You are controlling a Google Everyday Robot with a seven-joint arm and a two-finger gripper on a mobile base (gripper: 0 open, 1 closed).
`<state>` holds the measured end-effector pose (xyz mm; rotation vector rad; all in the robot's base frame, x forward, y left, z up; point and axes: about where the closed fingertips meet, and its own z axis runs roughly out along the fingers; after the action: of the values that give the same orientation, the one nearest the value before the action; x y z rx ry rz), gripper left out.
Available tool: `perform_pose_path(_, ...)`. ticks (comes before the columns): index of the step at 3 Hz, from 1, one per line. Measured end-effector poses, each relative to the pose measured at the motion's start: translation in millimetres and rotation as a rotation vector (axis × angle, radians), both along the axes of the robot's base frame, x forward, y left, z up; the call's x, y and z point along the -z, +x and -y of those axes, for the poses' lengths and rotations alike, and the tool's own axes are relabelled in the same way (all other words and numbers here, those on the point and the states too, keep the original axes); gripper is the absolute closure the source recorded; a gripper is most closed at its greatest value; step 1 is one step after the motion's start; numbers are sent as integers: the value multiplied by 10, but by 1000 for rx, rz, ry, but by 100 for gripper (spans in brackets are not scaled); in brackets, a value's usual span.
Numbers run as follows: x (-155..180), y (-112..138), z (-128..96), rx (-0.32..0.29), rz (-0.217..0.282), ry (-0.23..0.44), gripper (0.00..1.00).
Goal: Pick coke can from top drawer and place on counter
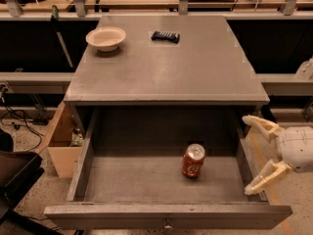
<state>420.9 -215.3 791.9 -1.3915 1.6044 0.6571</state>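
The red coke can stands upright in the open top drawer, right of its middle. The grey counter lies above and behind the drawer. My gripper is open and empty, with two cream fingers spread wide. It hovers over the drawer's right wall, to the right of the can and apart from it.
A cream bowl and a small black object sit at the back of the counter. A cardboard box stands on the floor left of the cabinet. A dark chair is at the lower left.
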Motion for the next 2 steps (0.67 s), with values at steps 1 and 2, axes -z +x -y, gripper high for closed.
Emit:
perform_pose_path(1, 249, 225, -287, -6, -19, 147, 0)
perform_pose_path(2, 538, 498, -553, -2, -56, 245, 0)
